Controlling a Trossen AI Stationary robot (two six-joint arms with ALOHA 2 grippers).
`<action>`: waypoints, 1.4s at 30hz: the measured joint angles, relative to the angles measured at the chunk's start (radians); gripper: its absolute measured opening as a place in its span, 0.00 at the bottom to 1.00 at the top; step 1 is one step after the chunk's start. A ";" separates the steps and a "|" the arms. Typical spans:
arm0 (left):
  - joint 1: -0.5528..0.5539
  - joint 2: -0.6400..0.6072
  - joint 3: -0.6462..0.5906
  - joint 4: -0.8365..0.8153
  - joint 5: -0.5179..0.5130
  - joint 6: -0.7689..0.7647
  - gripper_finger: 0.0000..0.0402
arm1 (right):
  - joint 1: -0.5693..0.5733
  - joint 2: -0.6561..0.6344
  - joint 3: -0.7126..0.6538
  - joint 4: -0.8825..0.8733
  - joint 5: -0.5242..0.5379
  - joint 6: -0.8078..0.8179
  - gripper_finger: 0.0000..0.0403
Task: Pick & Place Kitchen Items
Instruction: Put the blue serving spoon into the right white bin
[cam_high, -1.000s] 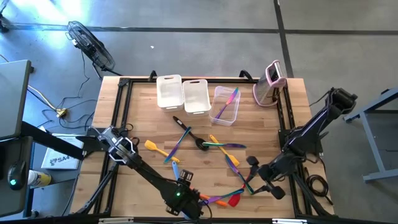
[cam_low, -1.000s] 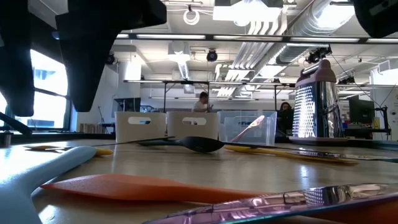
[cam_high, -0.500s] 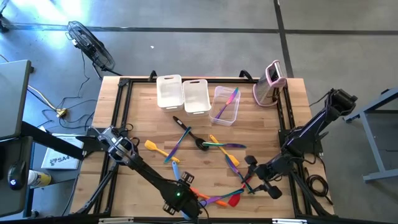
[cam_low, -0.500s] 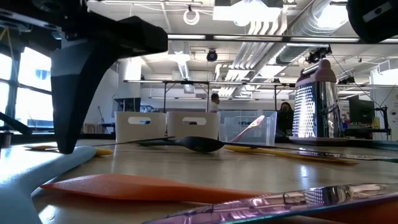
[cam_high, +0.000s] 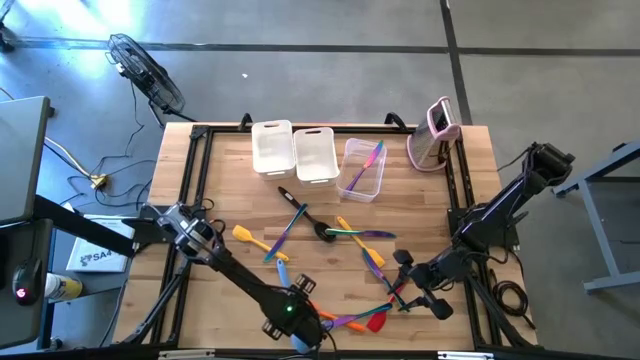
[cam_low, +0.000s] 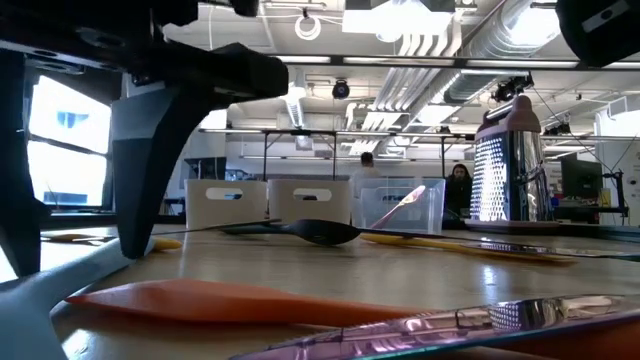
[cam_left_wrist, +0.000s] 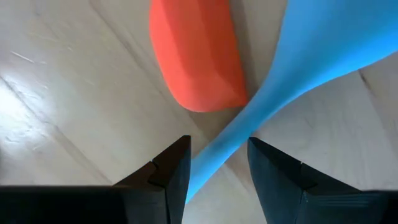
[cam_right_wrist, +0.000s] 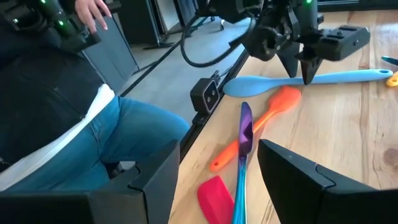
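Note:
A light blue spoon lies flat on the wood near the table's near edge, its handle passing just beside an orange spatula. My left gripper points down over it, open, with one finger on each side of the spoon's handle; it also shows in the high view and the right wrist view. My right gripper is open and empty at the near right, above a purple-and-teal utensil and a red spatula. My left gripper's fingers come from above, pointing down, and lie across the blue spoon's handle, one on each side. The spoon lies flat on the table. I cannot tell whether the fingers touch it.
Two white tubs and a clear tub holding a purple utensil stand at the far side, with a pink-and-white grater to their right. More utensils lie mid-table. A person sits by the near edge.
My left gripper has come down toward the blue spoon until its fingertips are close to the tabletop. The spoon and the other utensils have stayed where they were.

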 joint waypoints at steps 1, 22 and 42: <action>0.005 0.000 -0.009 0.007 0.014 0.000 0.38 | 0.000 0.000 0.000 0.003 0.000 0.000 0.52; 0.051 -0.007 -0.168 0.133 0.193 -0.001 0.25 | 0.000 0.000 0.000 0.005 0.008 0.000 0.52; 0.052 -0.014 -0.217 0.173 0.242 -0.023 0.11 | 0.000 0.000 0.000 0.005 0.026 0.000 0.52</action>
